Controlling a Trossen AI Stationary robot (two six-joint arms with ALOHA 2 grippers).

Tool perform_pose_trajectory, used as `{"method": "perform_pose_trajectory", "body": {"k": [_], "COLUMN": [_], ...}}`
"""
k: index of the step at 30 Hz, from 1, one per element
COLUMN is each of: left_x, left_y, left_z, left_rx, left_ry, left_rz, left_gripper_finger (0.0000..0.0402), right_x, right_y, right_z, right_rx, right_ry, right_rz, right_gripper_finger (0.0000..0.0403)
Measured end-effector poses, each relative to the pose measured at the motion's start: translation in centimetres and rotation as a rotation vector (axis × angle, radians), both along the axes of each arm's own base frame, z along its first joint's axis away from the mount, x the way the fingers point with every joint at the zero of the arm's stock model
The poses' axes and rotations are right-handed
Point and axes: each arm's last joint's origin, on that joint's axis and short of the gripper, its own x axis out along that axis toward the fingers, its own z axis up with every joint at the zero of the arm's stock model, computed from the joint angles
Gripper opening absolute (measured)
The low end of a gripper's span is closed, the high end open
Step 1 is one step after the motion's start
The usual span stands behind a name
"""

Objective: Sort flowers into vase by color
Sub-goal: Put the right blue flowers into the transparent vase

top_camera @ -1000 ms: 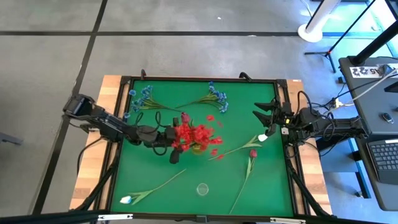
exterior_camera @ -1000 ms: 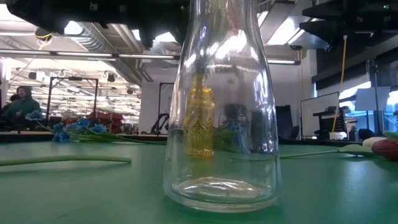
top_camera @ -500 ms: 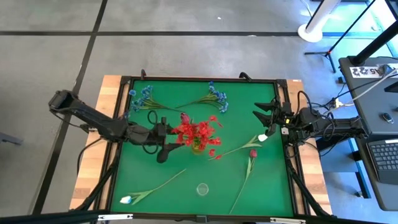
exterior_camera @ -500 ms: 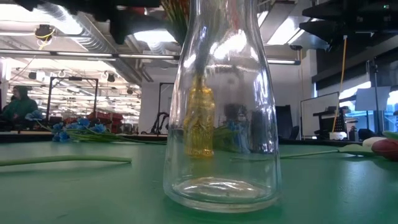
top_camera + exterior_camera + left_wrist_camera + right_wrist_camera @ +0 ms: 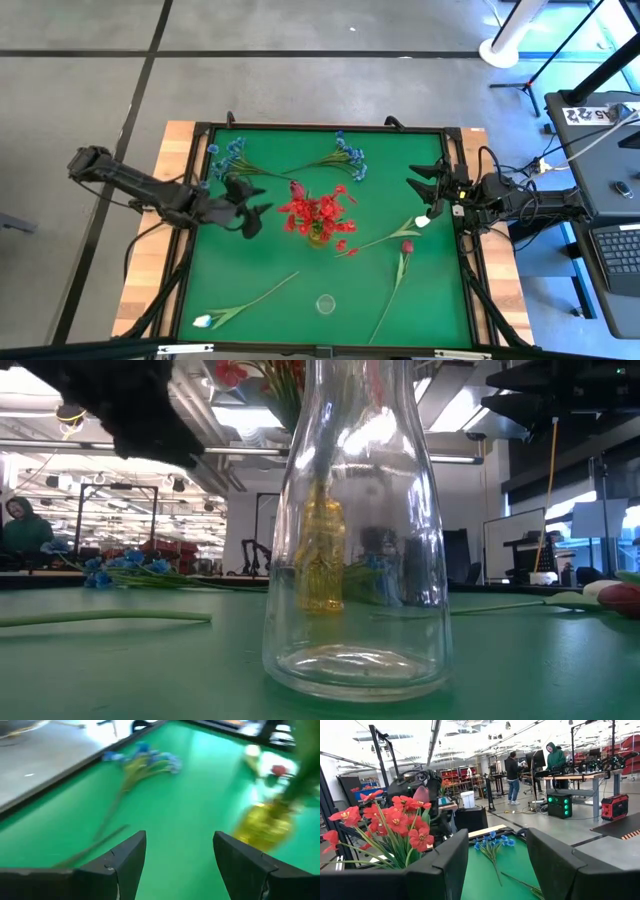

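With our left gripper [image 5: 250, 212] open and empty just beside the red flowers [image 5: 318, 212] in the yellow vase [image 5: 317, 236], a careless swing could topple them.

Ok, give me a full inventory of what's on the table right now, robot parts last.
Red flowers: one bunch, red, standing in the yellow vase.
Yellow vase: one, mid-table.
Clear vase: one, empty, near edge.
Blue flower sprays: two, lying at the far edge, one left, one nearer the middle.
Pink tulip: one, lying right of centre.
White tulips: two, one beside the right tool, one at the near left corner.
Table: green mat.
Left tool: open, empty, left of the red flowers.
Right tool: open, empty, at the right edge.
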Motion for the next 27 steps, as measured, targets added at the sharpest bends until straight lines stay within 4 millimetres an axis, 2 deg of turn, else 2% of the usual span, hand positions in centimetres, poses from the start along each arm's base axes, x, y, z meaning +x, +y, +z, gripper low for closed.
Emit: {"method": "perform_pose_trajectory", "body": {"k": [5,9,17,27], "left_x": [0.5,0.7,2.1,5.1], "left_y": [3.7,6.7,11.1,14.1], "left_z": [-0.4,-0.8,-1.7,-4.6], "left_rx": [-0.026,-0.036,-0.082,-0.072], "left_ry": [0.027,0.083,0.080,0.052], "left_rz": [0.171,0.231,0.120,0.036], "left_gripper_finger": [0.0226,0.0226,0.0226,0.0226], "right_x": [0.0,0.0,0.0,0.0], "right_y": [0.0,0.0,0.0,0.0], "right_z": [0.0,0.0,0.0,0.0], "right_rx": [-0.001,0.000,-0.001,-0.001], "right_ry": [0.000,0.000,0.001,0.003], "right_rz": [0.000,0.000,0.001,0.001], "right_gripper_finger": [0.0198,0.0198,0.0198,0.0198]}}
